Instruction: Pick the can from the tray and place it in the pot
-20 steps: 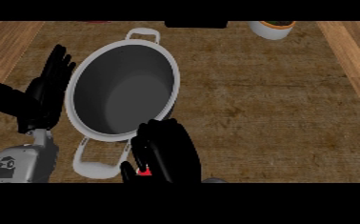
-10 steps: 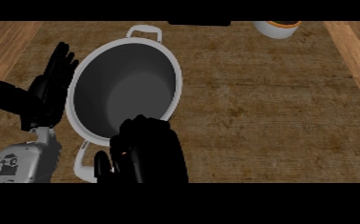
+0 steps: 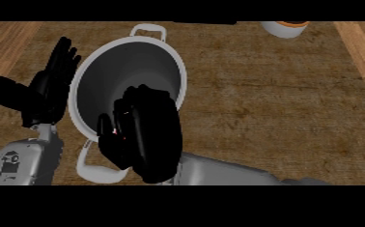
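Observation:
A large pot (image 3: 91, 71) with a white rim and a dark grey inside stands left of centre on the brown counter, one handle at the far side and one at the near side. My right hand (image 3: 149, 139) hangs over the pot's near rim with its fingers curled. Only a small red sliver of the can (image 3: 114, 131) shows between those fingers; the hand hides all else of it. My left hand (image 3: 49, 88) rests open, fingers up, just outside the pot's left rim. The tray is not in view.
A small white cup (image 3: 284, 28) with an orange top stands at the far right edge of the counter. Part of a dark object (image 3: 206, 22) shows at the far edge. Lighter wooden strips border the counter at left and right.
My right hand has moved forward from the near edge, over the pot's near handle, to above its near rim, still curled on the can. The left hand has stayed in place.

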You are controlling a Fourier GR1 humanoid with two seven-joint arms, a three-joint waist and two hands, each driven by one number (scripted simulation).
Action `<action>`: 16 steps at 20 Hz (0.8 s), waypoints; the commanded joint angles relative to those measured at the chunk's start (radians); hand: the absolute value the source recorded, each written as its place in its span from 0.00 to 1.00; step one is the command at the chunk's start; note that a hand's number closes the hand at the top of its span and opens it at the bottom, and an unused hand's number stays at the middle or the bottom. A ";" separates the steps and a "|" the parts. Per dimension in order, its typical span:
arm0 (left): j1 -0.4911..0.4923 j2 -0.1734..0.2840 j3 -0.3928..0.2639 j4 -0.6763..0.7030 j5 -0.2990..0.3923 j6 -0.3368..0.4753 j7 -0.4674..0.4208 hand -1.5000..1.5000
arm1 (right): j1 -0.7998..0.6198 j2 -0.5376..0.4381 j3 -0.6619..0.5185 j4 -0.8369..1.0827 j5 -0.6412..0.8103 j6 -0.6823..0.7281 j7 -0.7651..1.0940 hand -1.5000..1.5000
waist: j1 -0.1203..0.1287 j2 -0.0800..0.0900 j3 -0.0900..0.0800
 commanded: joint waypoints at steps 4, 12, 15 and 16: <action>0.055 0.037 0.036 0.007 0.024 -0.050 -0.048 0.50 | -0.141 0.010 -0.029 0.301 0.126 0.076 0.149 1.00 | -0.008 0.000 -0.001; 0.025 -0.003 0.003 -0.024 0.006 -0.018 -0.011 0.50 | -0.143 0.010 0.007 0.558 -0.001 -0.088 0.040 1.00 | 0.007 0.009 0.001; 0.034 -0.013 -0.013 -0.026 -0.014 -0.011 -0.026 0.50 | -0.088 0.010 -0.034 0.540 -0.113 -0.119 -0.022 1.00 | 0.006 0.011 0.002; -0.003 -0.003 0.007 0.017 0.001 -0.022 -0.036 0.50 | -0.130 0.010 -0.078 0.583 -0.165 -0.103 -0.039 1.00 | 0.018 0.020 0.001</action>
